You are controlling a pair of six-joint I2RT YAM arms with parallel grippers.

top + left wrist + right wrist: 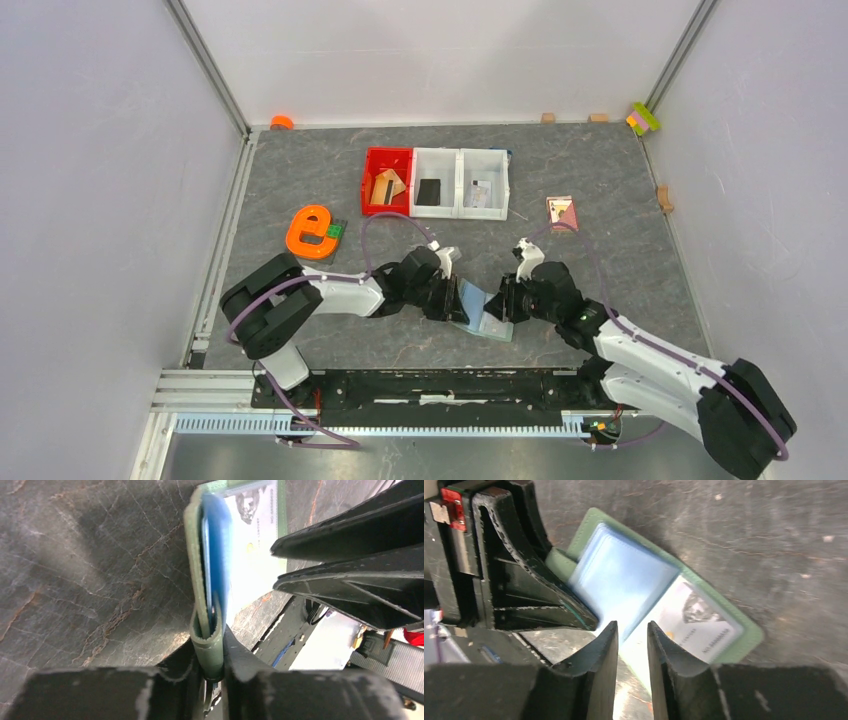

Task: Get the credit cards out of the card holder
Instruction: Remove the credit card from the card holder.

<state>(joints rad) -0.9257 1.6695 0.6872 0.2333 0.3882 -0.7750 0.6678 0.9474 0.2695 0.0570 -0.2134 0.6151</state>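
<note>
Down in the lower middle of the overhead view, my two arms met over the card holder, which lay open on the grey counter. My left fingers were clamped on the holder's sage-green folded edge at the bottom centre of the left wrist view, with that flap standing up on edge between them. A blue pocket rose just beside the green wall. My right fingers were parted by a narrow gap at the bottom of the right wrist view, with nothing gripped between them. They hovered at the near edge of the open holder. Beyond them, in the lower right half of the holder, a pale card with a small portrait and printed lines sat under a clear pocket.

Across the upper middle of the overhead view stood a red bin holding a tan card. Beside it stood two white bins, one holding a dark card and the other a pale card. A pink square item lay to their right, and an orange letter-shaped piece to their lower left.
</note>
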